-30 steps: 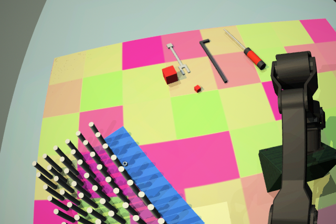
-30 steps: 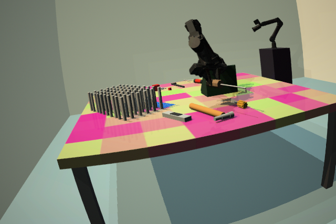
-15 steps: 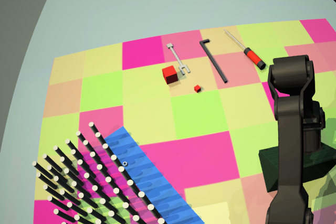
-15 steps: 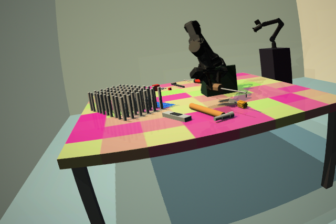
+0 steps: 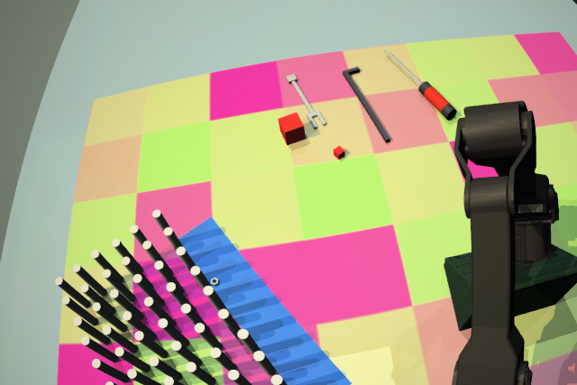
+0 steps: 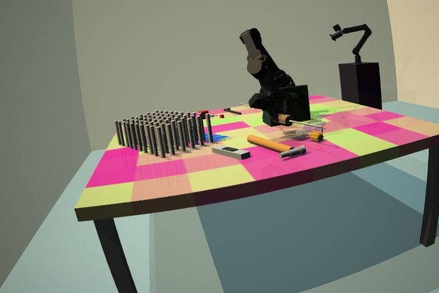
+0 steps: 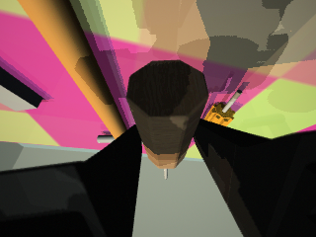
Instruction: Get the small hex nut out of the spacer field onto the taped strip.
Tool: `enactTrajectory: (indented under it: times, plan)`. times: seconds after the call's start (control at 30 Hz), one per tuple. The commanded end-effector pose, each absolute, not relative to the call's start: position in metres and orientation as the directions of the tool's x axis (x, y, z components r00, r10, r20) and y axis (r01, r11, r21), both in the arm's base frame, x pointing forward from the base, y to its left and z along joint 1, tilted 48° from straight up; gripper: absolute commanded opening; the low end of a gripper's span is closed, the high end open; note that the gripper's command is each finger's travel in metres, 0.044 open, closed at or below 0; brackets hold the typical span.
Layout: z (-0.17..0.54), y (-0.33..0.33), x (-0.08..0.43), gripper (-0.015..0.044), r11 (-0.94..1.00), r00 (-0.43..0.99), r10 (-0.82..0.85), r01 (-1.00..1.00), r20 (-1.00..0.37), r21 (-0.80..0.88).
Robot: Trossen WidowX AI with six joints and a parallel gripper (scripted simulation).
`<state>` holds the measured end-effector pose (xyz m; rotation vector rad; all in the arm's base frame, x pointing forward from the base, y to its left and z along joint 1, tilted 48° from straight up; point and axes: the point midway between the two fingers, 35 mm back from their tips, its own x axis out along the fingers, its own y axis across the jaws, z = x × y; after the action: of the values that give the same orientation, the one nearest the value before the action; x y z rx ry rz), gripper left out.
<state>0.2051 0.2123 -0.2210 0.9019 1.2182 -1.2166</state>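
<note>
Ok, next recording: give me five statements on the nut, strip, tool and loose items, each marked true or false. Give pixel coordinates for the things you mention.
1. The nut [image 5: 214,280] lies on the blue strip [image 5: 284,325] [image 6: 217,137]. True.
2. The tool [image 6: 280,119] [image 7: 165,126] is open. False: it is shut on the wood-handled hook [image 6: 285,119] [image 7: 167,99].
3. The red-handled screwdriver [image 5: 436,100] [image 6: 243,105] lies on the strip. False: it lies away from it.
4. The orange-handled hammer [image 6: 267,143] [image 7: 64,49] stands upright. False: it lies down.
5. The hook is outside the spacers [image 5: 180,251] [image 6: 209,128]. True.
</note>
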Motion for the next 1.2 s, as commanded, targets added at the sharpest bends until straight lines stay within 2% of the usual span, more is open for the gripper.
enactTrajectory:
  times: [0.0, 1.17]
  plan:
    - [-0.224, 0.209, 0.205, 0.0, 0.176, -0.068, -0.186, 0.979, -0.98, -0.101]
    - [-0.248, 0.176, 0.196, 0.0, 0.176, -0.068, -0.189, 0.979, -0.98, -0.102]
